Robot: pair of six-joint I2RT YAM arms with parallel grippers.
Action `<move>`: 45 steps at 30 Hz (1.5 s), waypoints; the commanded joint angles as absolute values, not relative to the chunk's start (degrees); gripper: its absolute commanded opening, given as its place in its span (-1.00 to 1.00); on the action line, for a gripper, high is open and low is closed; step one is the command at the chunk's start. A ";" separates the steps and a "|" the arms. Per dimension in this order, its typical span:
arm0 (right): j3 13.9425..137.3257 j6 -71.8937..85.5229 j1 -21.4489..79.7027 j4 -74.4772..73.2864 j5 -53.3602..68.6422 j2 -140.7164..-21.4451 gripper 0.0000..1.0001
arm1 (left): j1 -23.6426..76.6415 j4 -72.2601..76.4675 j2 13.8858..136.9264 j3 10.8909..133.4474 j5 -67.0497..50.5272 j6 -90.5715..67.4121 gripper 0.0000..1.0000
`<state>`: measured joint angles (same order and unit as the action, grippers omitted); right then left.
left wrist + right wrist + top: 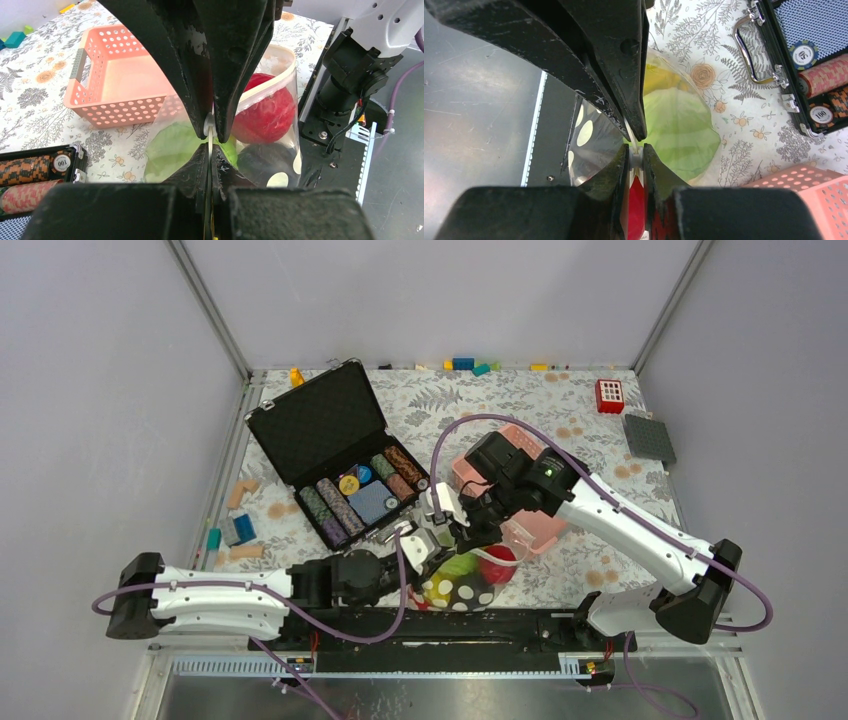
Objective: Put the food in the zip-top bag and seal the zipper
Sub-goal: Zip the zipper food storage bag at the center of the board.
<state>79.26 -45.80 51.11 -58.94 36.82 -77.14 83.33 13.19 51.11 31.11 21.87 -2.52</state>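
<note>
Bag (260, 155) bulges clear around pale green cabbage (170, 147) and red apple (267, 112).

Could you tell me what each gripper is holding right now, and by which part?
Both hold the bag by its zipper: the left gripper pinches that strip along the mouth, and the right gripper pinches its slider.

Part of the zipper (265, 91) behind the left end effector (212, 132).

Pink basket (125, 107) near open chip case (335, 455)
</note>
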 commanded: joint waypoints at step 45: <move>81.08 -47.65 42.55 -63.99 26.96 -78.38 -1.00 | 83.32 -7.87 41.31 39.25 23.93 -8.28 0.94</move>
<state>77.93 -44.10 39.68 -61.43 26.68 -76.31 83.29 -3.68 38.48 30.98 31.48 -10.48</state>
